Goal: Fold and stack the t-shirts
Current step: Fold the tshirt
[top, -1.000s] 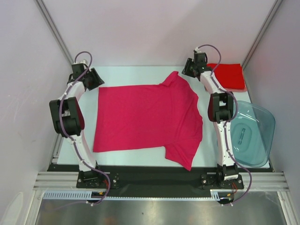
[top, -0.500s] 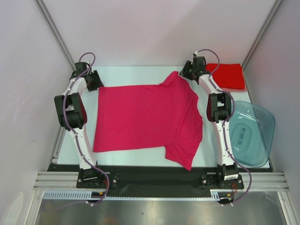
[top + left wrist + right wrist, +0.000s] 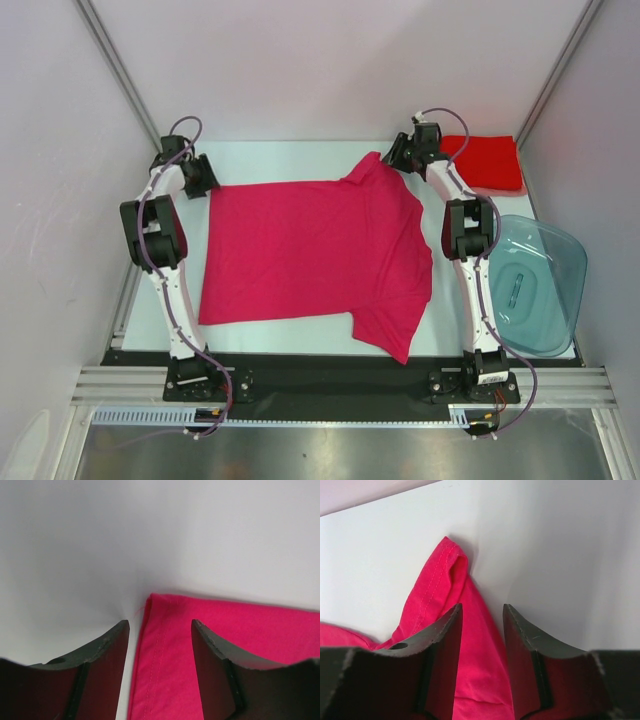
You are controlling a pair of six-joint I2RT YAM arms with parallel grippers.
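The magenta-pink t-shirt (image 3: pixel 315 255) lies spread flat on the white table, hem to the left and sleeves to the right. The red t-shirt (image 3: pixel 490 160) lies folded at the back right corner. My left gripper (image 3: pixel 203 177) is low at the pink shirt's far left hem corner. In the left wrist view the open jaws (image 3: pixel 160 630) straddle the stitched hem edge (image 3: pixel 165 655). My right gripper (image 3: pixel 397 155) is at the far sleeve. In the right wrist view its open jaws (image 3: pixel 481 611) straddle the sleeve cloth (image 3: pixel 435 585).
A translucent blue-grey plastic tub (image 3: pixel 535 285) stands at the right edge beside the right arm. White enclosure walls close the back and both sides. A black strip (image 3: pixel 320 370) runs along the near edge by the arm bases.
Both arms have lowered. The left gripper has moved down onto the hem corner. The right gripper has moved left onto the far sleeve. The shirts have not moved.
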